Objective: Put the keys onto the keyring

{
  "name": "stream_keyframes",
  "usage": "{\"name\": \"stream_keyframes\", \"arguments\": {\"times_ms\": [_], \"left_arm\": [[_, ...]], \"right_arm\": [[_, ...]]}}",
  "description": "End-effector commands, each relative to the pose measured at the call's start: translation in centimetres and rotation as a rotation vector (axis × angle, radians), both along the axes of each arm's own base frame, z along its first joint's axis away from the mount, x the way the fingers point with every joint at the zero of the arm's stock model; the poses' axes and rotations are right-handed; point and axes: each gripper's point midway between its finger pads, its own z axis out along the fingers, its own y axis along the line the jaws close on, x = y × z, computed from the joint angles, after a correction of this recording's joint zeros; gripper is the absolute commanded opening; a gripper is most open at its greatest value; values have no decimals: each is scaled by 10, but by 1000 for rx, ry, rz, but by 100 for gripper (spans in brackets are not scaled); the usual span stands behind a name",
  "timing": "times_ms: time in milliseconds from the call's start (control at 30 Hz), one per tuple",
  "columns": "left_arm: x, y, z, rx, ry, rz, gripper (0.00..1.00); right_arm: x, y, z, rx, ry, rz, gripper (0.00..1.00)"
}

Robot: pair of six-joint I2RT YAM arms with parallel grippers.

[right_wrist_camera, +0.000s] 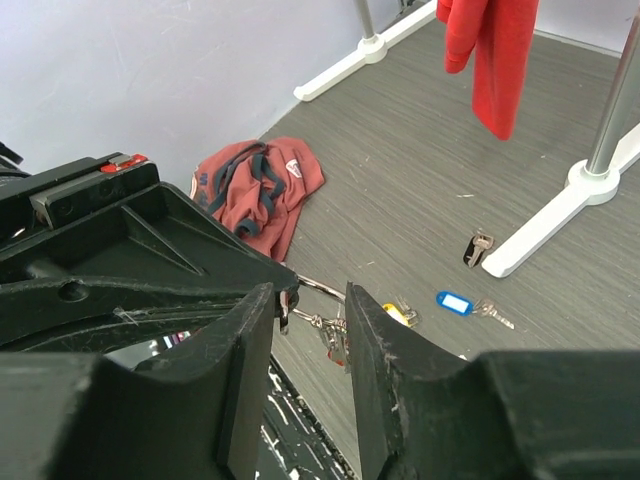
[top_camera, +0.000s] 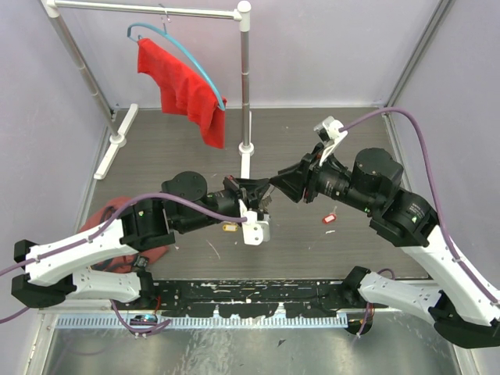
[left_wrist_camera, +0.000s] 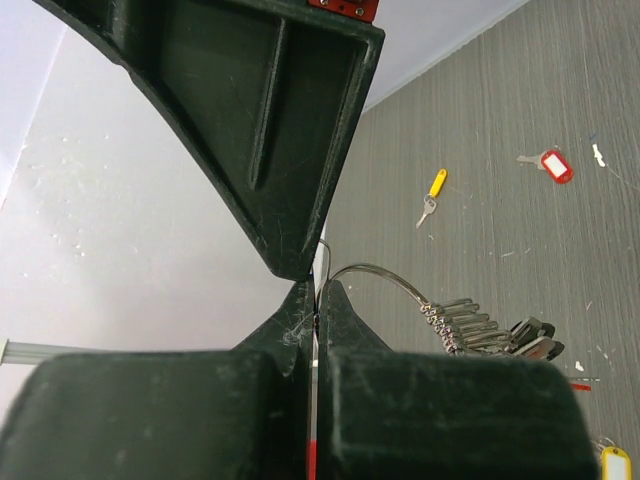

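Ring location: the thin silver wire keyring (left_wrist_camera: 385, 273) is held up off the grey wood-grain table (top_camera: 180, 148), between the two arms near the table's middle. A bunch of silver metal keys (left_wrist_camera: 490, 335) is threaded on it and hangs to one side.
Left gripper (left_wrist_camera: 315, 300): the black fingers are pressed together on the keyring's wire, pinching one end of its arc.
Right gripper (right_wrist_camera: 308, 300): the jaws are partly apart with nothing seen clamped. Its tips are right at the left gripper's tips, and the hanging bunch shows through the gap.
Loose keys: a red-tagged silver key (top_camera: 330, 219) lies flat on the table under the right arm, well apart from the ring. A dark-headed key (right_wrist_camera: 478, 248) lies just beside the rack's white foot.
Other keys: a blue-tagged key (right_wrist_camera: 460, 301) and a yellow-tagged key (left_wrist_camera: 432, 195) lie on the table.
Yellow tag (top_camera: 230, 228): it shows just below the left gripper in the top view. I cannot tell whether it is joined to the ring.
Surroundings: a white metal clothes rack (top_camera: 245, 78) stands at the back with a red towel (top_camera: 183, 86) hanging under its top bar. A crumpled red garment (right_wrist_camera: 255, 185) lies on the table's left side.
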Motion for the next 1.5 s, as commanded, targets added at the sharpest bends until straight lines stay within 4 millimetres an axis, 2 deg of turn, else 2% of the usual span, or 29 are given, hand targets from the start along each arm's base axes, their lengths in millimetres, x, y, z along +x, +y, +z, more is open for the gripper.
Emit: {"name": "stream_keyframes", "arguments": {"times_ms": [0,133,267,333,467,767,1467], "left_arm": [[-4,-1,26,-60,-27,-22,0],[-3,-2,26,-62,-28,-20,0],[-2,-1,26,-62,-29,-16,0],[-2,-1,26,-63,-28,-14,0],[-2,0,27,-71,-27,-9,0],[0,1,29,-89,-24,1,11],[3,0,30,-99,-22,19,11]], "right_arm": [[-6,4,20,57,-35,37,37],[-7,6,19,56,-32,49,26],[-7,6,20,59,-36,50,6],[-9,6,21,65,-41,56,1],[-11,6,24,74,-48,68,1],[-14,3,27,84,-62,67,1],[-18,0,34,100,-91,76,0]]}}
